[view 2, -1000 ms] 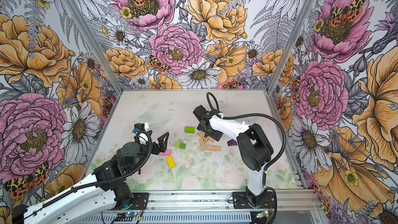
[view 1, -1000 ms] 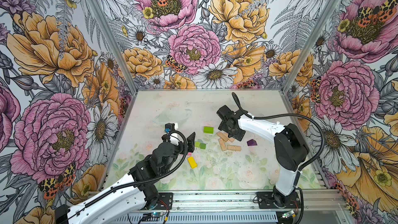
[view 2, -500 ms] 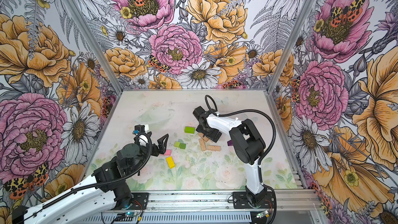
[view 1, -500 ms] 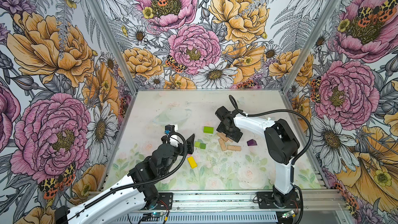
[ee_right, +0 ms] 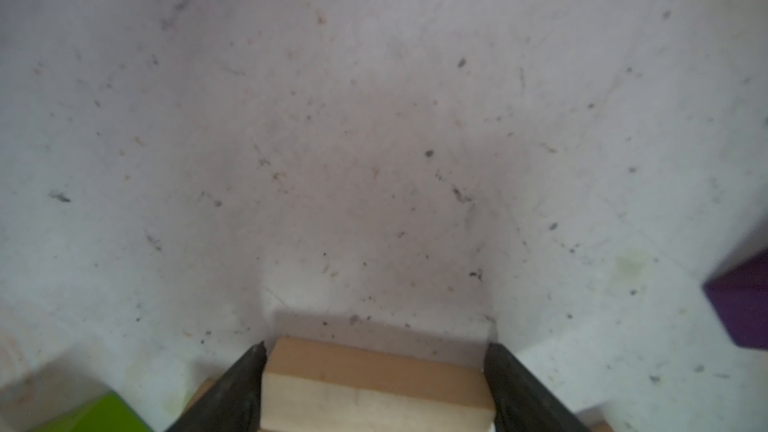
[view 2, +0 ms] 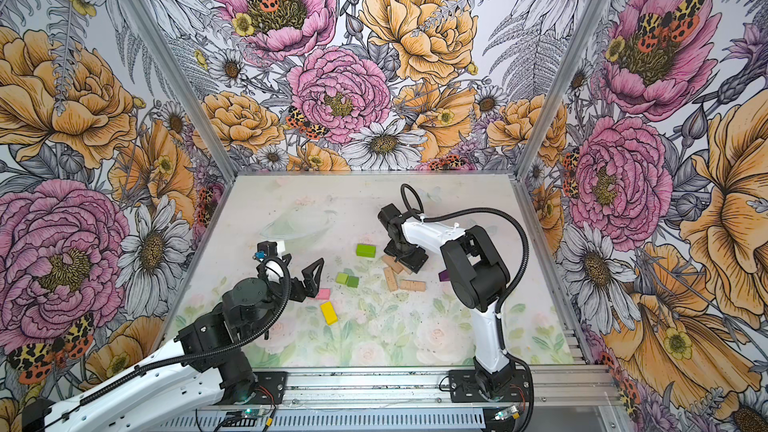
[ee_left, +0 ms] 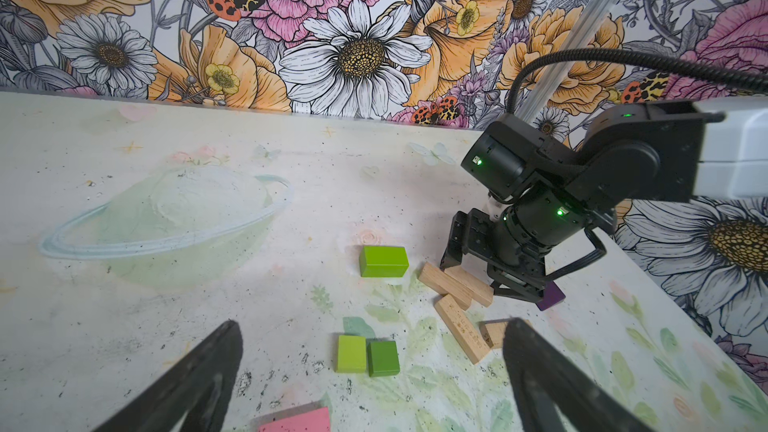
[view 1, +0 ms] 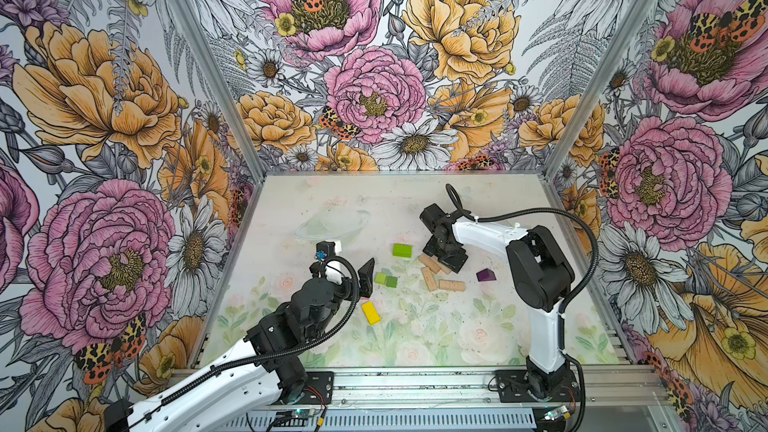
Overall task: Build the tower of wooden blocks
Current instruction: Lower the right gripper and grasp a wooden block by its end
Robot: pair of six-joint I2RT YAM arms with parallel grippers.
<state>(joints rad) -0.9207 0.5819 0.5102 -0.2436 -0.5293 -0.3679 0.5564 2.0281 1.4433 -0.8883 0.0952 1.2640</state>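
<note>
Right wrist view: right gripper (ee_right: 375, 347) jaws flank a tan block (ee_right: 374, 388) in the tan pile (view 1: 429, 279) right of centre — contact unclear. Likely light, stiff, smooth wood — pinch flat sides mid-length. Left gripper (ee_left: 374, 322) open, empty.

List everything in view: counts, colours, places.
tan oblongs: four, plain wood, clustered right of centre
lime brick: one, lime, farther back than the cubes
green cubes: two, light and dark green, touching, centre
yellow oblong: one, yellow, nearer than the cubes
pink oblong: one, pink, just behind the yellow oblong
purple peaked piece: one, purple, right of the tan cluster
table: one, pale floral print
walls: three, floral
left gripper: open, empty, facing the cubes
right gripper: jaws straddle one tan oblong's ends; grip unclear
</note>
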